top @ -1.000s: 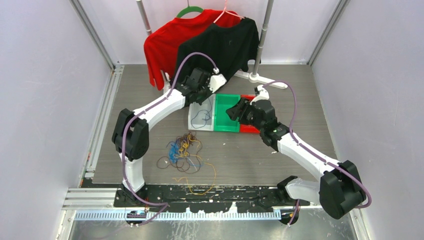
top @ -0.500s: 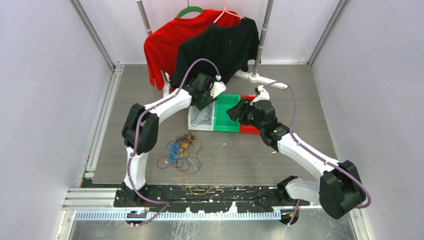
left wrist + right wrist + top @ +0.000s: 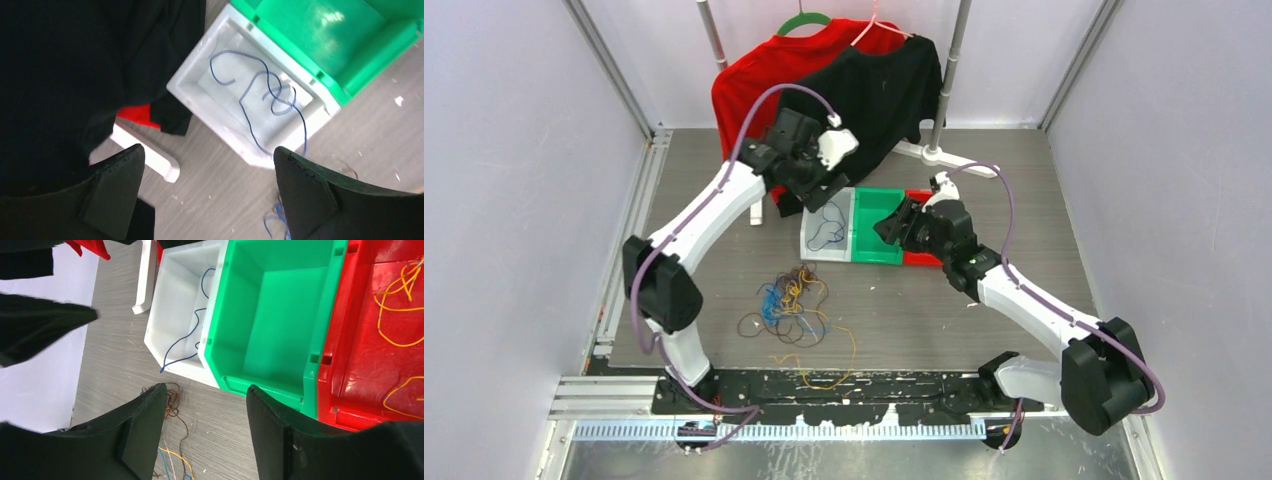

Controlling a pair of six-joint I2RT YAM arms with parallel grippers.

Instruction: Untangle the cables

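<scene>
Top external view: you see the left gripper [image 3: 812,190] above the far left corner of the white plastic tray [image 3: 808,245], close to the hanging black shirt [image 3: 879,85]. In the left wrist view its two black fingers [image 3: 115,185] stand wide apart and nothing is between them, so this gripper is open and empty. Below it, one thin blue cable [image 3: 270,95] lies in loose loops inside the white tray [image 3: 200,75].

The right gripper [image 3: 889,225] is over the green plastic bin [image 3: 876,240], which stands just beside the white tray and touches it. In the right wrist view the fingers [image 3: 145,430] are also apart and hold nothing. The green bin [image 3: 280,320] has nothing inside. On its other side is the red plastic bin [image 3: 360,365], and thin yellow-orange cables [image 3: 395,295] lie in it.

The other cables are not sorted yet. You find them as a loose tangle of blue, yellow-orange and dark brown cables [image 3: 794,305] on the grey wood-pattern counter [image 3: 924,320], nearer to the arm bases than the three containers and well apart from both grippers. A red shirt [image 3: 749,95] hangs behind the black one.
</scene>
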